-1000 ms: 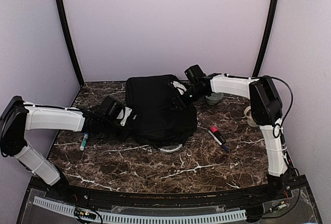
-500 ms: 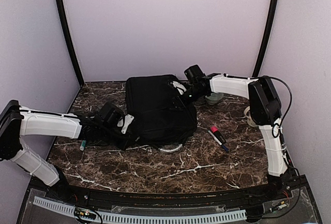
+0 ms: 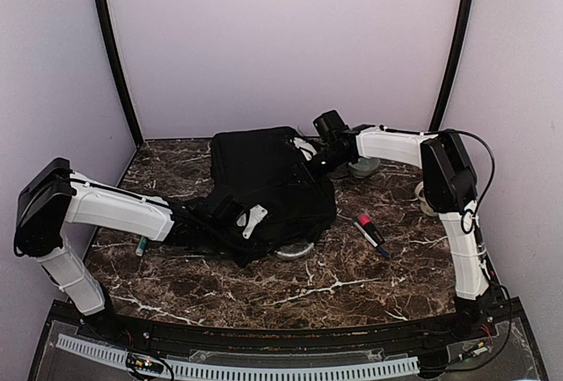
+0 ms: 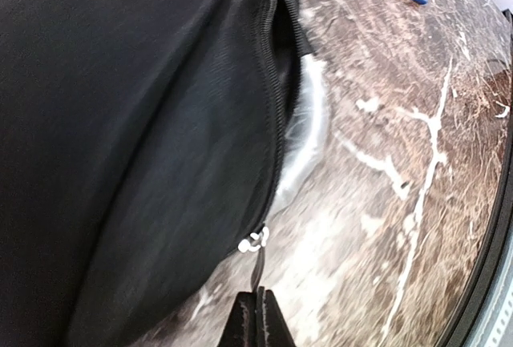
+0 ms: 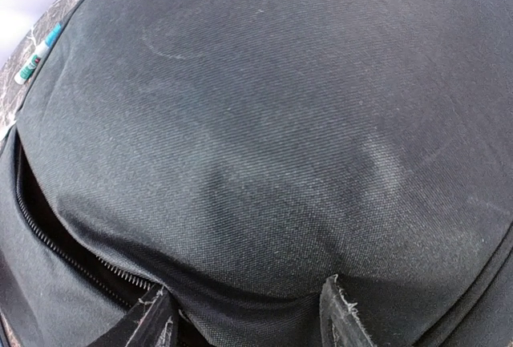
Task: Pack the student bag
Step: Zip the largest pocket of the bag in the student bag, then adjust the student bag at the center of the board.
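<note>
- One dark brown, white-veined marble desk (image 3: 352, 284) carries everything.
- The large black soft fabric backpack (image 3: 264, 174) lies mid-desk, toward the back, with its zip partly open.
- My right claw (image 5: 250, 319) is at its far right corner, spread, with bag fabric between the fingers. I cannot tell whether it grips.
- My left claw (image 4: 258, 315), pressed together, pinches the thin black zipper pull cord (image 4: 258, 271) at the bag's near edge.
- A translucent white plastic pouch (image 4: 309, 135) peeks from under the bag there.
</note>
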Controlling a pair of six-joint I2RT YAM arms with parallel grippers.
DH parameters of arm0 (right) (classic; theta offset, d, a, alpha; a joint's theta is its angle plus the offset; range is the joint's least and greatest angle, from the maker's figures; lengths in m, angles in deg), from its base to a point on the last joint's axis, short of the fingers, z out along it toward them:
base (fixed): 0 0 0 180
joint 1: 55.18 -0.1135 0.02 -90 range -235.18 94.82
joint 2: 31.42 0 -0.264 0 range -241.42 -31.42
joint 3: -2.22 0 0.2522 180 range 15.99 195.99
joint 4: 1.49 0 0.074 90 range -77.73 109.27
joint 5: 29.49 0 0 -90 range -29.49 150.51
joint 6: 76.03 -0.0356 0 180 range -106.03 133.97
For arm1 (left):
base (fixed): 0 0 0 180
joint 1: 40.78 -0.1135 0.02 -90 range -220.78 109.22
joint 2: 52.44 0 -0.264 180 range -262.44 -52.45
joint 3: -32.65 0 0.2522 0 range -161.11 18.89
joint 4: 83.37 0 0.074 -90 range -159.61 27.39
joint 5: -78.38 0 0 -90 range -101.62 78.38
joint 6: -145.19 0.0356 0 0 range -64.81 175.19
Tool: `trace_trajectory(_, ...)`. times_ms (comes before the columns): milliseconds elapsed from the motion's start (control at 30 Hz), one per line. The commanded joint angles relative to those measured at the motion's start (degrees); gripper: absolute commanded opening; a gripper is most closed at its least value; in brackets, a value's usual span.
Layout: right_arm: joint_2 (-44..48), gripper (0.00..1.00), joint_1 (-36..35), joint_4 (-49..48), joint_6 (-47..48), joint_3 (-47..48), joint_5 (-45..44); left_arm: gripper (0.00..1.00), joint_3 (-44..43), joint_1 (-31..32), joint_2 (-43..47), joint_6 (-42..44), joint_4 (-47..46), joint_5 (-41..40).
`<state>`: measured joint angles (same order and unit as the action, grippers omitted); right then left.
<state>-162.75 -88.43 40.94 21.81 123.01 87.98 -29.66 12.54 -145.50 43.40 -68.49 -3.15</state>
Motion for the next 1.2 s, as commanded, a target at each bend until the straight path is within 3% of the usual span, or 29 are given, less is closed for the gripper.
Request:
trace_trajectory(0,-6.9,0.6,0.3,5.7,-1.4,-2.5,-5.5,0.0,-4.8,3.1,-2.7,2.1,-2.7,3.9)
trace_trajectory(200,-6.9,0.6,0.3,5.8,-1.3,-2.5,-5.4,0.0,-9.2,5.2,-6.9,3.3,-2.1,4.6)
trace_trajectory(367,-5.8,0.6,0.3,6.1,-1.1,-2.6,-4.5,0.02,-9.6,5.4,-4.8,4.9,-0.1,3.9)
trace_trajectory(567,2.4,0.62,0.4,7.4,-0.7,-2.5,-2.9,0.31,-13.6,5.3,1.2,10.0,13.6,-0.4)
trace_trajectory(767,12.6,0.64,0.4,7.5,0.6,-6.7,-2.5,0.52,-19.8,5.3,3.4,18.9,27.2,-9.4)
trace_trajectory(933,19.1,0.65,0.5,9.7,3.9,-14.0,-4.2,0.62,-22.6,5.3,0.3,26.3,33.6,-16.0)
trace_trajectory(1167,26.4,0.66,0.6,7.5,6.8,-28.7,-9.7,0.67,-22.1,5.3,-2.0,36.2,30.6,-20.4)
